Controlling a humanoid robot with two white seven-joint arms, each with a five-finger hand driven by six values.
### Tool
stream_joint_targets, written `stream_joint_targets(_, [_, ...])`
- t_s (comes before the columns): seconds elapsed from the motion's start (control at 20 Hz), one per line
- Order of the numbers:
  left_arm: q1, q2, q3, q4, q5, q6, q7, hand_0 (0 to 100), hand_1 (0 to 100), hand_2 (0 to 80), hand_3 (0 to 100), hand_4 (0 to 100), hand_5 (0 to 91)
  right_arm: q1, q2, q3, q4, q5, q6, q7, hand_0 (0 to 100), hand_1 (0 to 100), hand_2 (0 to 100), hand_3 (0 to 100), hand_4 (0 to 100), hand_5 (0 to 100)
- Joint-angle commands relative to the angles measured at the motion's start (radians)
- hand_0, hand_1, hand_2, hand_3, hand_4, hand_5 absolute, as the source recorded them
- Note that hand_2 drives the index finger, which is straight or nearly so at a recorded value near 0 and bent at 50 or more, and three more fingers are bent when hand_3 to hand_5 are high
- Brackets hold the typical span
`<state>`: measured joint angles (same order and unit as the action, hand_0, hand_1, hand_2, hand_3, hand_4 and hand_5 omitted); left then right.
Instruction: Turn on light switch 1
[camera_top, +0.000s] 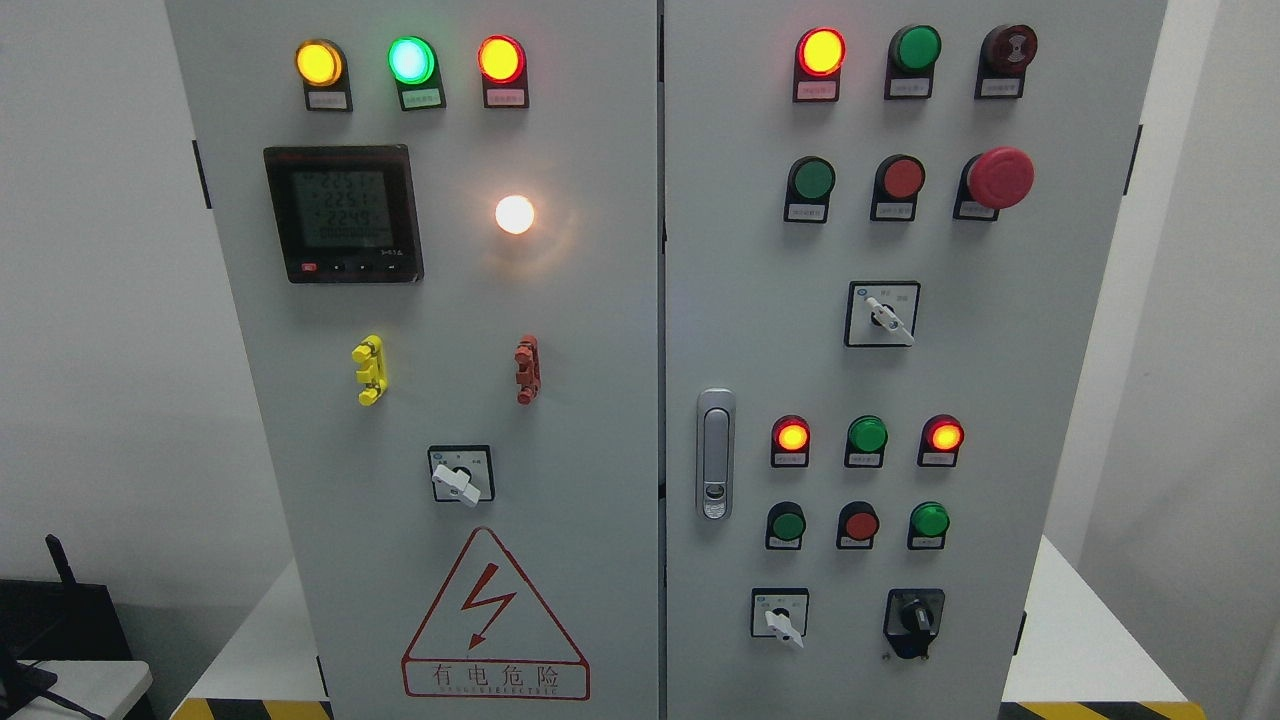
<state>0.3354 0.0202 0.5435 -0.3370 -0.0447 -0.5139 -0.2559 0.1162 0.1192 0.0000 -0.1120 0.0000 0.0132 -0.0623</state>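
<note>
A grey two-door electrical cabinet (600, 330) fills the head view. The left door carries a white-handled rotary switch (461, 479), its handle pointing down-right. Above it glows a white lamp (515, 214). On the right door are two more white rotary switches, one at mid height (885, 315) and one low down (781, 616), and a black rotary knob (914, 620). I cannot tell which of them is switch 1. Neither of my hands shows in the picture.
Lit yellow (318, 63), green (411, 60) and red lamps (501, 59) top the left door, over a digital meter (343, 214). The right door has rows of pushbuttons, a red mushroom stop button (1000, 178) and a door latch (714, 455). A high-voltage warning triangle (494, 620) sits low on the left door.
</note>
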Motion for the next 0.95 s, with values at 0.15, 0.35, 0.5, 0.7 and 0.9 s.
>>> stream_joint_targets(0.15, [-0.104,0.006,-0.506,0.257,-0.009,0.210,0.001,53,0,0.0,0,0,0.0,-0.001,0.000,0.017,0.000,-0.025,0.001,-0.001,12,39,0,0,0,0])
stream_joint_targets(0.35, [-0.173,-0.003,-0.579,0.256,-0.043,0.334,0.001,53,0,0.0,0,0,0.0,0.000,0.000,0.017,0.000,-0.025,-0.001,-0.001,12,39,0,0,0,0])
stream_joint_targets(0.5, [-0.191,-0.006,-0.582,0.254,-0.087,0.400,0.004,52,0,0.0,0,0,0.0,0.000,0.000,0.017,0.000,-0.025,-0.001,-0.001,12,39,0,0,0,0])
stream_joint_targets(0.7, [-0.191,-0.008,-0.579,0.256,-0.135,0.405,0.010,52,0,0.0,0,0,0.0,-0.001,-0.001,0.017,0.000,-0.025,0.001,-0.001,12,39,0,0,0,0])
stream_joint_targets(0.9, [-0.188,-0.006,-0.571,0.257,-0.130,0.402,0.041,51,0,0.0,0,0,0.0,0.000,0.000,0.017,0.000,-0.025,-0.001,-0.001,12,39,0,0,0,0])
